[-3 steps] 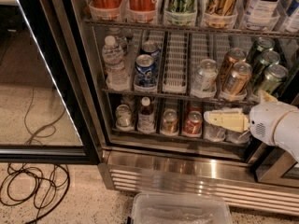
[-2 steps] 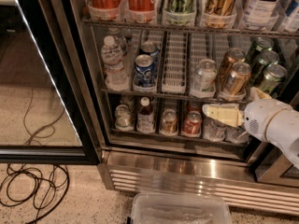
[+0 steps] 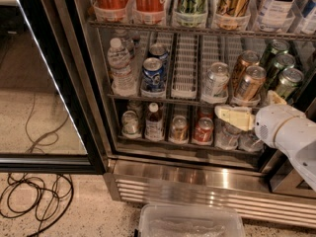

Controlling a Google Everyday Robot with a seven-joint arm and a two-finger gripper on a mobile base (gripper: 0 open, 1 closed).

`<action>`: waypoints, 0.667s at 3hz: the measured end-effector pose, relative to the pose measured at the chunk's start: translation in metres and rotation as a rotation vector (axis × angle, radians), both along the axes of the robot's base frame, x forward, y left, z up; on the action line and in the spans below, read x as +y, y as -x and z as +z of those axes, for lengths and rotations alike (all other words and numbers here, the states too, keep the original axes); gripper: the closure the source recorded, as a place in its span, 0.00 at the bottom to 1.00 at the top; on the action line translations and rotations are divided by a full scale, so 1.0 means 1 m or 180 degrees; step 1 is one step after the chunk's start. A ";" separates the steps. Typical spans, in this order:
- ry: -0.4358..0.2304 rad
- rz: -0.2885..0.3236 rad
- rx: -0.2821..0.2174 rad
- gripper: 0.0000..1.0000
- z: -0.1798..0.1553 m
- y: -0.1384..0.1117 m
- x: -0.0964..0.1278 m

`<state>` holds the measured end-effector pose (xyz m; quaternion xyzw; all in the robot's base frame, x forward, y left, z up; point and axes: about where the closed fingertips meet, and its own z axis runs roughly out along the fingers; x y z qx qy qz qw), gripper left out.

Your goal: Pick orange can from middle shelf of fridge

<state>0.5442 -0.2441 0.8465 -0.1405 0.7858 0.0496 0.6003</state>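
Note:
Two copper-orange cans stand one behind the other in a lane at the right of the middle shelf [image 3: 183,90] of the fridge [image 3: 197,184]. The front orange can [image 3: 250,83] is at the shelf's front edge and the second one [image 3: 243,63] is behind it. My gripper [image 3: 254,108], on a white arm coming in from the right, is just below and in front of the front orange can. It is open: one cream finger [image 3: 234,117] points left under the shelf edge, and the other fingertip [image 3: 275,98] shows to the can's right. It holds nothing.
On the same shelf are a water bottle [image 3: 121,65], blue cans [image 3: 153,73], a clear can [image 3: 216,79] and green cans [image 3: 282,70]. The lower shelf has small bottles and a red-orange can [image 3: 202,130]. The glass door [image 3: 54,83] stands open at the left. A clear plastic bin [image 3: 190,222] and cables [image 3: 29,196] lie on the floor.
My gripper has stayed at about the same height and moved slightly left, to just under the front orange can.

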 end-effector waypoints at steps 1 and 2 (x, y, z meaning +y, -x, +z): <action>0.0046 -0.0203 -0.0091 0.10 0.001 -0.003 -0.012; 0.0069 -0.0268 -0.0179 0.11 0.003 -0.011 -0.016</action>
